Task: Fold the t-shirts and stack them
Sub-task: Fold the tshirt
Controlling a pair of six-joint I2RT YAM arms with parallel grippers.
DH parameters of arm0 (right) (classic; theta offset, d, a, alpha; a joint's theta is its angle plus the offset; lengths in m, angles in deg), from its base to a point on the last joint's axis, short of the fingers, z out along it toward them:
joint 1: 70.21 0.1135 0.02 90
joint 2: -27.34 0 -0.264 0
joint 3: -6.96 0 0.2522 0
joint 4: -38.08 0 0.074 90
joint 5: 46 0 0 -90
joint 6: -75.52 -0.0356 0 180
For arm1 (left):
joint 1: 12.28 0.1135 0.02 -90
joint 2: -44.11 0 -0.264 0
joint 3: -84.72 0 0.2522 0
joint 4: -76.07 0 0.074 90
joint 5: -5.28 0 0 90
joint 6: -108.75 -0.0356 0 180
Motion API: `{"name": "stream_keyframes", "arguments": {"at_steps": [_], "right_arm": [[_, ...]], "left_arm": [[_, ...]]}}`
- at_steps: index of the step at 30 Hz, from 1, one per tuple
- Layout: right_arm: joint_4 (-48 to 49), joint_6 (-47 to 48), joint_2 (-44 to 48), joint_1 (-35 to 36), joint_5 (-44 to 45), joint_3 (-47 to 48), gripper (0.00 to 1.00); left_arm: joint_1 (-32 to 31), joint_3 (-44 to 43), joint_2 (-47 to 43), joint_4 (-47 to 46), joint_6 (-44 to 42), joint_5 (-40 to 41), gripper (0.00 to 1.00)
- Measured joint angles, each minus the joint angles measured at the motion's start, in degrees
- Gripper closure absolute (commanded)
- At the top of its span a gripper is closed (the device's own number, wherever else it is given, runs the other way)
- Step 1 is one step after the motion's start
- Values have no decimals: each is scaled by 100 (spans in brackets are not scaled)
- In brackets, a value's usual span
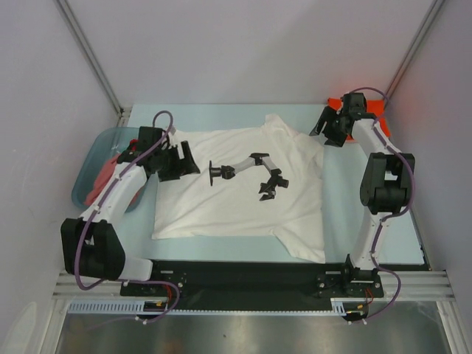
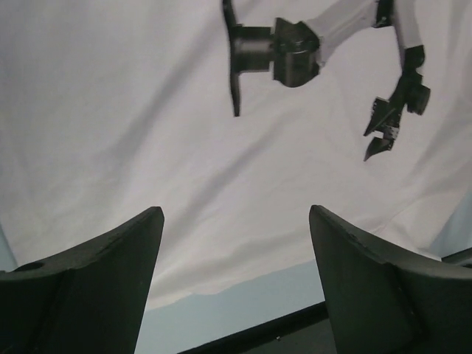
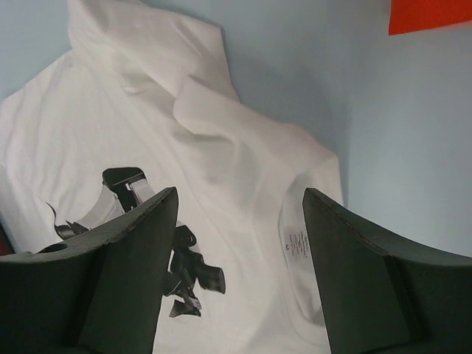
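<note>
T-shirt, white | left end effector wide open, empty, over its left edge | right end effector wide open, empty, over its far right corner | shirt flat on desk | orange-red t-shirt beyond, far right

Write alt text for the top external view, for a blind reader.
A white t-shirt with a black print lies flat on the table. The left end effector, open, is at its left edge; the right end effector, open, near its far right corner. A basin of red cloth stands left.
</note>
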Motion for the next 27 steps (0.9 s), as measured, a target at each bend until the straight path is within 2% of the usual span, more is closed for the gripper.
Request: {"name": "stream_keyframes", "arguments": {"at_steps": [9, 13, 16, 19, 20, 22, 23, 25, 26, 27], "right_arm": [[-90, 452, -634, -122, -162, 470, 22], [-72, 739, -901, -168, -168, 662, 24], [-57, 874, -1187, -181, -258, 879, 29], [-26, 905, -1453, -179, -374, 1056, 43], [-17, 901, -1506, -179, -444, 1064, 51], [-28, 874, -1550, -186, -592, 1058, 59], [-24, 850, -1550, -190, -658, 1038, 77], [-7, 828, -1543, -203, -774, 1019, 89], [20, 789, -1534, -219, -813, 981, 100], [26, 748, -1510, -232, -837, 901, 100]], "left_arm": [[-780, -527, 468, -612, -402, -479, 15], [-872, -807, 839, -605, -470, -476, 19], [-881, -1266, 1259, -557, -540, -391, 21], [-881, -1797, 1703, -509, -557, -328, 21], [-881, -1954, 1823, -490, -562, -310, 21], [-881, -2159, 1952, -461, -564, -247, 21], [-879, -2234, 1987, -439, -566, -216, 22], [-852, -2337, 2024, -376, -562, -133, 23], [-835, -2389, 2039, -330, -560, -76, 23], [-802, -2426, 2055, -295, -555, -52, 24]]}}
